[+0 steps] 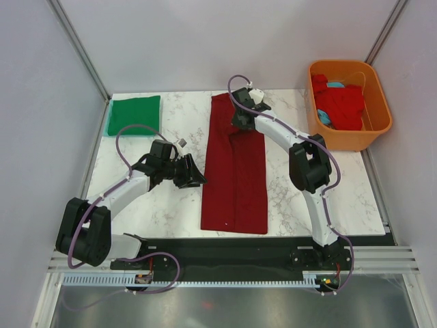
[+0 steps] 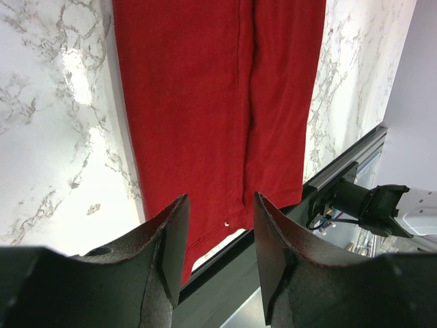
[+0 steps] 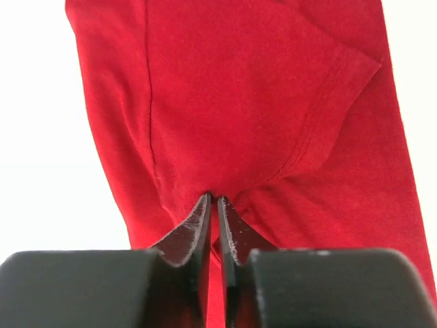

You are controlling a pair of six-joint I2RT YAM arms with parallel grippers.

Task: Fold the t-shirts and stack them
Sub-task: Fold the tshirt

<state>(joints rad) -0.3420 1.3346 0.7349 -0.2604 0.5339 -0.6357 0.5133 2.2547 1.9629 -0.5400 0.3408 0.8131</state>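
Observation:
A dark maroon t-shirt (image 1: 234, 171) lies on the marble table as a long narrow strip, its sleeves folded in. My right gripper (image 1: 240, 128) is shut on a pinch of this shirt near its far end; the wrist view shows the cloth (image 3: 239, 102) bunched between the fingertips (image 3: 213, 199). My left gripper (image 1: 198, 179) is open and empty just left of the strip's middle; its wrist view shows the shirt (image 2: 218, 102) beyond the fingers (image 2: 171, 232). A folded green t-shirt (image 1: 134, 115) lies at the far left corner. Brighter red (image 1: 339, 104) and light blue (image 1: 334, 85) shirts lie in the tub.
An orange plastic tub (image 1: 379, 126) stands off the table's far right corner. The table's near edge meets a black rail (image 1: 259, 249) carrying the arm bases. Grey walls close in on the left, back and right.

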